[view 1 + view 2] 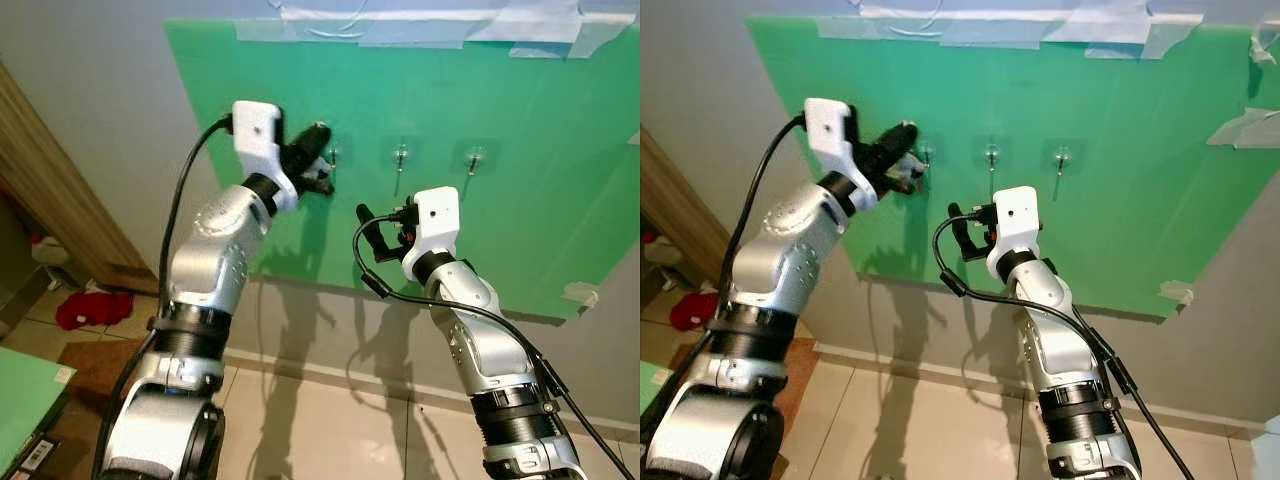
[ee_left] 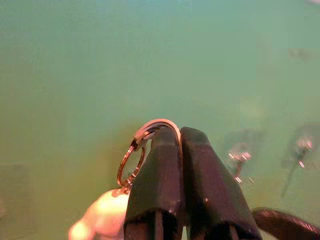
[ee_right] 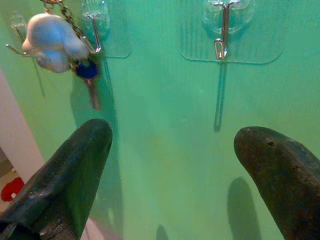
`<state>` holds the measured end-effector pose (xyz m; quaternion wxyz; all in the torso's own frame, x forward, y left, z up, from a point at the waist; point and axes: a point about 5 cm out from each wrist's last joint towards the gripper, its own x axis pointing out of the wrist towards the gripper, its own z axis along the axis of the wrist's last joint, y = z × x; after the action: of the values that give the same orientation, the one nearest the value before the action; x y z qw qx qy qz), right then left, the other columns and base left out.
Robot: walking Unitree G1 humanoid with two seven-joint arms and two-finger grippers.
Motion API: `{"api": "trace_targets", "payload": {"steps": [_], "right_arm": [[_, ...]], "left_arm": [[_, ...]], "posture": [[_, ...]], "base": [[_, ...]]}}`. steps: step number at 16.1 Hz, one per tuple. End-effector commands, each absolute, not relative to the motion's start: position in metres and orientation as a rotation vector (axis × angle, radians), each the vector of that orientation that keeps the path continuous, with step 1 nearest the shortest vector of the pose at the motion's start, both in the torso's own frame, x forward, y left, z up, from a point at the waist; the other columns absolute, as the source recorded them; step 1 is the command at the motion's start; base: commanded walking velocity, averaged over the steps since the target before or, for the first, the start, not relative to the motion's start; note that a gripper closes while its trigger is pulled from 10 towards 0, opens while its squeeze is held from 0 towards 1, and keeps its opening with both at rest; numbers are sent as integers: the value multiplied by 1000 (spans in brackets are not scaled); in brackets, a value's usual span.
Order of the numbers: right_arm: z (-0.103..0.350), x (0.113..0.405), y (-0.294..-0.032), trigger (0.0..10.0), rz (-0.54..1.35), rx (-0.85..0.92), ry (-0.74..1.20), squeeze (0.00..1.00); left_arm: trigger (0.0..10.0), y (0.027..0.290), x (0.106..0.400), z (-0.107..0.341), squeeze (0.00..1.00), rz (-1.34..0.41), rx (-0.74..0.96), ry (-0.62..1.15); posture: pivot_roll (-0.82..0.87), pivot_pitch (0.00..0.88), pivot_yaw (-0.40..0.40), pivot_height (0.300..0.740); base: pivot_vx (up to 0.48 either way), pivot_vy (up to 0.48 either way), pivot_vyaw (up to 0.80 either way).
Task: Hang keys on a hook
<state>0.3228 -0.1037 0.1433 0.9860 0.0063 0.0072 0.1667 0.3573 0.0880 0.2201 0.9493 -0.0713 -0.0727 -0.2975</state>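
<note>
Four clear stick-on hooks sit in a row on the green board (image 1: 500,120): far left hook, left hook, middle hook (image 1: 400,157), right hook (image 1: 474,160). My left gripper (image 1: 322,138) is raised to the left hook and is shut on the key ring (image 2: 150,127). A white charm (image 3: 52,42) and a blue-headed key (image 3: 89,75) dangle from the ring beside a hook (image 3: 95,30). I cannot tell whether the ring is over a hook. My right gripper (image 1: 370,225) stands open and empty below the middle hook, a short way off the board.
The board is taped to a grey wall above a pale skirting and tiled floor. A wooden door frame (image 1: 60,190) slants at the left. A red cloth (image 1: 92,308) lies on the floor beyond it, and a green-topped object (image 1: 20,395) is at the lower left.
</note>
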Motion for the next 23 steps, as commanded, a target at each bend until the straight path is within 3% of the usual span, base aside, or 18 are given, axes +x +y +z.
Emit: {"api": "trace_targets", "payload": {"steps": [1, 10, 14, 21, 23], "right_arm": [[147, 322, -101, 10000, 342, 14, 1, 0], [145, 309, -95, 10000, 488, -9, 45, 0], [145, 306, -92, 10000, 505, 2, 59, 0], [145, 306, -92, 10000, 509, 0, 64, 0], [145, 306, -93, 10000, 507, 0, 65, 0]], "left_arm": [[0, 89, 355, 223, 0, -614, -97, -175], [0, 78, 348, 213, 0, -648, 38, -172], [0, 74, 344, 205, 0, -660, 386, -218], [0, 76, 345, 204, 0, -645, 414, -237], [0, 78, 346, 206, 0, -628, 328, -232]], "posture": [[-60, 0, 124, 740], [-68, 0, 121, 740], [-66, 0, 119, 740], [-65, 0, 117, 740], [-65, 0, 118, 740]], "base": [[0, 0, 0], [0, 0, 0], [0, 0, 0], [0, 0, 0], [0, 0, 0]]}}
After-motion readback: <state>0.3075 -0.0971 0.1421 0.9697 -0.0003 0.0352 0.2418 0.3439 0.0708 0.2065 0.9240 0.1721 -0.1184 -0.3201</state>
